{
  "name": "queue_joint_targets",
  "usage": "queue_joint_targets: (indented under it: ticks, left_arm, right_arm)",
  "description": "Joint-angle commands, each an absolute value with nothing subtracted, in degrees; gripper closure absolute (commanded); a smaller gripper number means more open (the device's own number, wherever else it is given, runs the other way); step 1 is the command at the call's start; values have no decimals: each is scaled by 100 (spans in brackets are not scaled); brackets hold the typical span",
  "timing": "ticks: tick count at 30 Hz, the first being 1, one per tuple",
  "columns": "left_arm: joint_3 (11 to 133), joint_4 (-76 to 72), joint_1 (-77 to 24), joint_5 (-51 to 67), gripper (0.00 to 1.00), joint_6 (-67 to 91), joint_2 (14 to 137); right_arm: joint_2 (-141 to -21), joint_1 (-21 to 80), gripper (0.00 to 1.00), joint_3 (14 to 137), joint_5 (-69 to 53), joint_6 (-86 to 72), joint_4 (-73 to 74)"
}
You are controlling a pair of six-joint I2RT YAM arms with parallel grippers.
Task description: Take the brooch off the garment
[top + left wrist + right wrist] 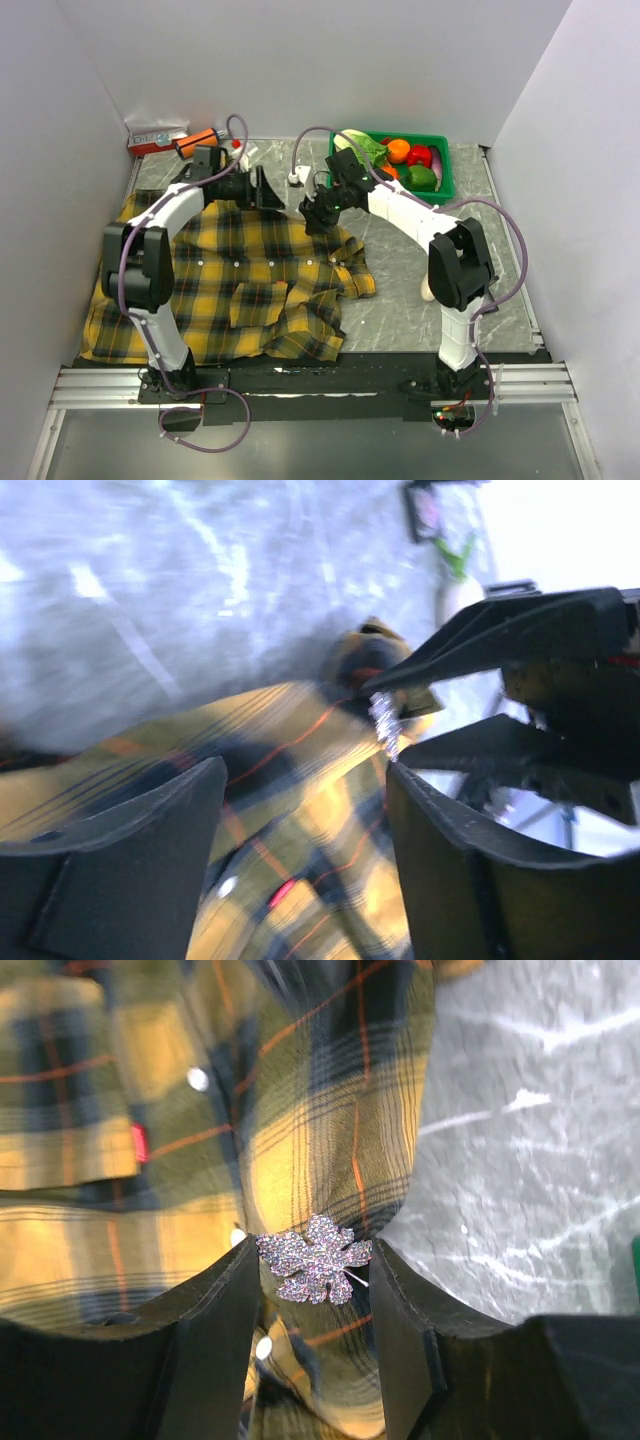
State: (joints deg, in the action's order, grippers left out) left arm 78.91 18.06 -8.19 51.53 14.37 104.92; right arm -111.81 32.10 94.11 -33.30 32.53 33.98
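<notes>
The right fingers (pixel 215 1310) are gripping the brooch (pixel 315 1258) above the far collar edge of the garment (pixel 250 280). Release from the garment is looking finished. The left fingers (pixel 130 850) are standing open over it, nearby.

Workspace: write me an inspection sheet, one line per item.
Surface: grey marbled table.
Job's things: plaid shirt spread on the left; brooch above its far edge.
Clutter: green bin of vegetables, far right; orange tool and red-white box, far left.
Grippers: left gripper open over the shirt; right gripper shut on the brooch.
Cables: purple cables loop over the table.
Surroundings: white walls on three sides; metal rail at the near edge.
</notes>
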Motion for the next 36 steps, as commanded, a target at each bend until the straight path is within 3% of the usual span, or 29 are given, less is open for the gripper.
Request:
queue_joint_targets:
  ticks: [1, 20, 36]
  left_arm:
    - [8209, 1284, -1177, 5994, 31, 1863, 10669]
    - [7875, 774, -1503, 6688, 58, 2417, 10995]
    - [7980, 1045, -1687, 6399, 71, 2242, 11101]
  right_arm:
    - [-10741, 3226, 73, 9168, -3709, 3155, 3252]
    - [-10538, 3234, 73, 9088, -3498, 3076, 2891]
    - [-10591, 3243, 73, 9149, -3410, 3111, 2856]
